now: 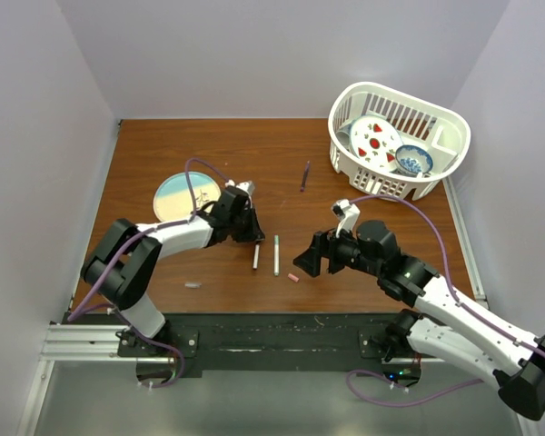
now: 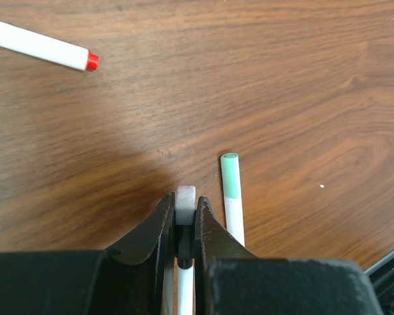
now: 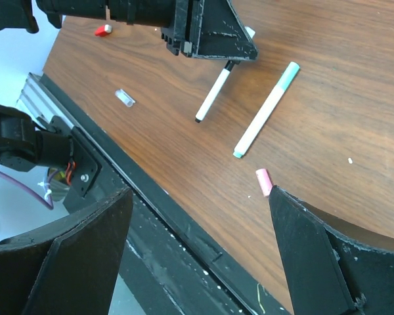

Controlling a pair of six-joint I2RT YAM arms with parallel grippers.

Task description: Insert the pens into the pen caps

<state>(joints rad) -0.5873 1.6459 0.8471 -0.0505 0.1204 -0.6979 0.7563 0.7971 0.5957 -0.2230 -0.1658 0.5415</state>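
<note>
My left gripper (image 1: 251, 233) (image 2: 184, 199) is shut on the black front end of a white pen (image 1: 256, 257) (image 3: 213, 96), whose back end points toward the near edge. Just right of it a white pen with a teal cap (image 1: 276, 255) (image 2: 232, 193) (image 3: 266, 110) lies on the table. A pink pen cap (image 1: 293, 277) (image 3: 264, 182) lies beside the inner finger of my right gripper (image 1: 308, 258) (image 3: 200, 197), which stands wide open and empty. A red-tipped white pen (image 2: 43, 47) lies farther off. A dark purple pen (image 1: 305, 175) rests mid-table. A clear cap (image 1: 193, 285) (image 3: 125, 98) lies near the front left.
A round blue plate (image 1: 174, 202) lies behind the left arm. A white basket (image 1: 440, 168) holding dishes stands at the back right. The table's black front rail (image 3: 184, 230) runs under the right gripper.
</note>
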